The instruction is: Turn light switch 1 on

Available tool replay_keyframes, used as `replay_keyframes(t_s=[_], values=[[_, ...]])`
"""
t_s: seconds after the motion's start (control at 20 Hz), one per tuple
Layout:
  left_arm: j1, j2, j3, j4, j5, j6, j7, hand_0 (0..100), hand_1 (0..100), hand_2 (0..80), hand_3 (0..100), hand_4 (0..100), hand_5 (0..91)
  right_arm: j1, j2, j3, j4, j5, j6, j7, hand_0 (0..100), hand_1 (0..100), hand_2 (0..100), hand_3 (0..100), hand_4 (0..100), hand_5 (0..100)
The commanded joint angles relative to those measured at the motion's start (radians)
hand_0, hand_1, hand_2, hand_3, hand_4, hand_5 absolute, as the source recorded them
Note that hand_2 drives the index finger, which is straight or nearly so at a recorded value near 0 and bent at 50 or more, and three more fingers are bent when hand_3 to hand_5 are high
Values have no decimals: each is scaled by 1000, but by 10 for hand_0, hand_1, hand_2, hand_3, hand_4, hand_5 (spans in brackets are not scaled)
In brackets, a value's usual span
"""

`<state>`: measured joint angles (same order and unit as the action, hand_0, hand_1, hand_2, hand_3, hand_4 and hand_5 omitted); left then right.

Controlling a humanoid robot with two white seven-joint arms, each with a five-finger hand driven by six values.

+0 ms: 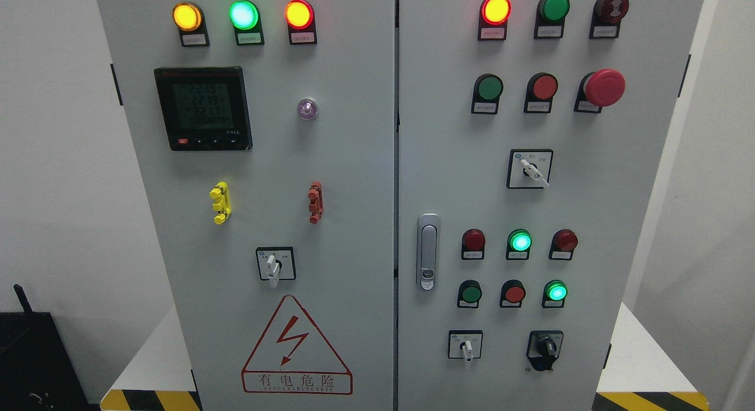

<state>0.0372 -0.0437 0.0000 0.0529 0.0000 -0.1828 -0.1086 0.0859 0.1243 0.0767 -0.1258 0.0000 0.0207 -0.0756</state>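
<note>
A big grey cabinet (354, 163) fills the view, with two doors side by side and a thin dark gap between them down the middle.

On the left door there are three round lamps in a row at the top, all glowing: one yellow lamp (187, 16), one green lamp (243, 14) and one orange-red lamp (299, 14). Under them is one black meter screen (202, 108) and one small clear lamp (307, 108). Lower down are one yellow clip (220, 202) and one red clip (315, 202). Below those sits one white turn switch (275, 264), its knob pointing down, and one red lightning warning sign (296, 347).

On the right door the top row has three round parts, and only the red lamp (495, 10) on its left glows. The next row has a green button, a red button and one big red mushroom button (604, 87). There are three more turn switches: an upper turn switch (530, 168), a lower white turn switch (465, 345) and a black turn switch (545, 347). Between them sit two rows of three small round parts; two glow green. One silver door handle (428, 252) is at this door's left edge.

No label here can be read, so which one is light switch 1 cannot be told.

White wall shows on both sides, and yellow-black stripes (147, 399) mark the bottom corners. No robot hand shows, so its state cannot be told.
</note>
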Motion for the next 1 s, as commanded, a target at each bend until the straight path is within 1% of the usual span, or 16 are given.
replay_keyframes(t_s=[0.0,0.4,0.45,0.5,0.55,0.6,0.75,0.85,0.95], values=[[0,1,-12,-1,-29,3,-3,184,83,0,0,0,0,0,0,0,0,-25,1,0,0,0,0,0,0,0],[3,1,-12,-13,-32,-1,3,186,83,0,0,0,0,0,0,0,0,-25,1,0,0,0,0,0,0,0],[12,-1,-11,-48,-31,-1,27,186,83,0,0,0,0,0,0,0,0,-25,1,0,0,0,0,0,0,0],[26,-1,-9,-106,-31,0,84,184,82,0,0,0,0,0,0,0,0,-25,1,0,0,0,0,0,0,0],[59,-1,-11,-175,-32,-1,127,181,83,0,0,0,0,0,0,0,0,-25,1,0,0,0,0,0,0,0],[97,-1,-12,-247,-34,-3,145,179,88,0,0,0,0,0,0,0,0,-25,-1,0,0,0,0,0,0,0],[156,18,-6,-428,-34,0,139,180,112,0,0,0,0,0,0,0,0,-25,1,0,0,0,0,0,0,0],[184,51,-5,-529,-32,-1,118,193,122,0,0,0,0,0,0,0,0,-25,1,0,0,0,0,0,0,0],[217,56,11,-664,-34,-1,87,201,127,0,0,0,0,0,0,0,0,-25,1,0,0,0,0,0,0,0]])
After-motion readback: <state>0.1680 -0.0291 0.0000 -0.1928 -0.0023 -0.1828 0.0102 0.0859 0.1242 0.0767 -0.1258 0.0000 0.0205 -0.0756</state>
